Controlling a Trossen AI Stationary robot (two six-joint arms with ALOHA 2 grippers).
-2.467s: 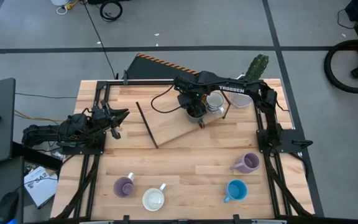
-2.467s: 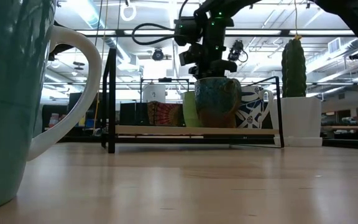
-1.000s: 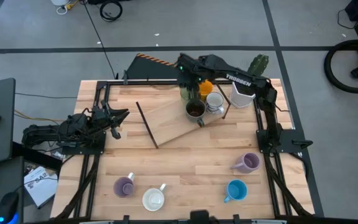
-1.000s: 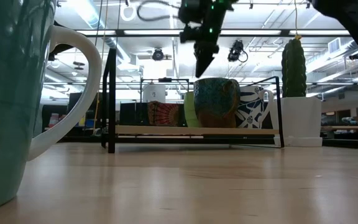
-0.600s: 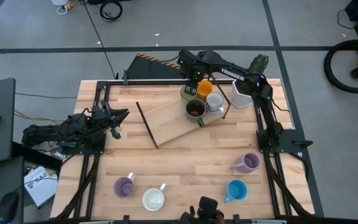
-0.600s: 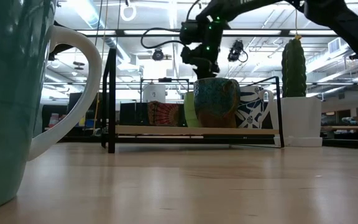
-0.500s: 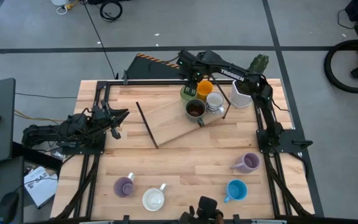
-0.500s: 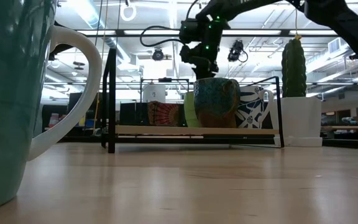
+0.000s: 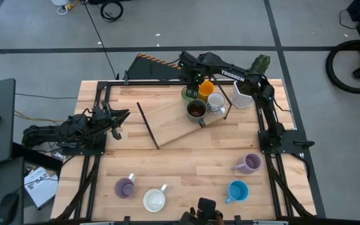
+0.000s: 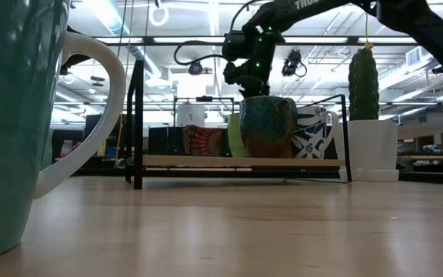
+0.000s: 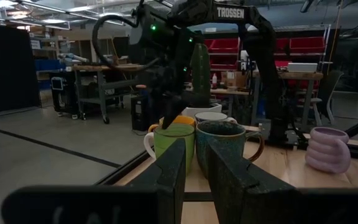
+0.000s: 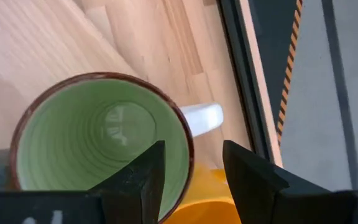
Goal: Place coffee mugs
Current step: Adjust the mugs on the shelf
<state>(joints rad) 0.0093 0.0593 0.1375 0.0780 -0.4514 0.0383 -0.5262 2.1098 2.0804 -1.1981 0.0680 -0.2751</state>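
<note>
Near the worktop's front edge, a lilac mug (image 9: pixel 125 187), a white mug (image 9: pixel 154 200), a blue mug (image 9: pixel 237 191) and a second lilac mug (image 9: pixel 250 164) are waiting, the left pincer (image 9: pixel 119 116) idling half-closed by the left edge. At the far edge, the right pincer (image 9: pixel 193 74) is hanging open and empty over the green mug (image 12: pixel 101 157), so any careless drop risks knocking it into the touching orange mug (image 9: pixel 205 88) and brown mug (image 9: pixel 196 109). A second ago it was hanging over the brown mug and has since slid farther back.

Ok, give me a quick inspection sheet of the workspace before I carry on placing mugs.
Surface: wooden table, bare in the middle.
Job's things: green mug, orange mug, dark mug and white mug grouped on the raised board; two lilac mugs, another white mug and blue mug on the near part.
Clutter: cactus pot.
Hands: right hand open above the green mug; left hand parked at the left edge.
Cables: black loop on the floor.
Surroundings: dark desk with a mouse close by on the left.
</note>
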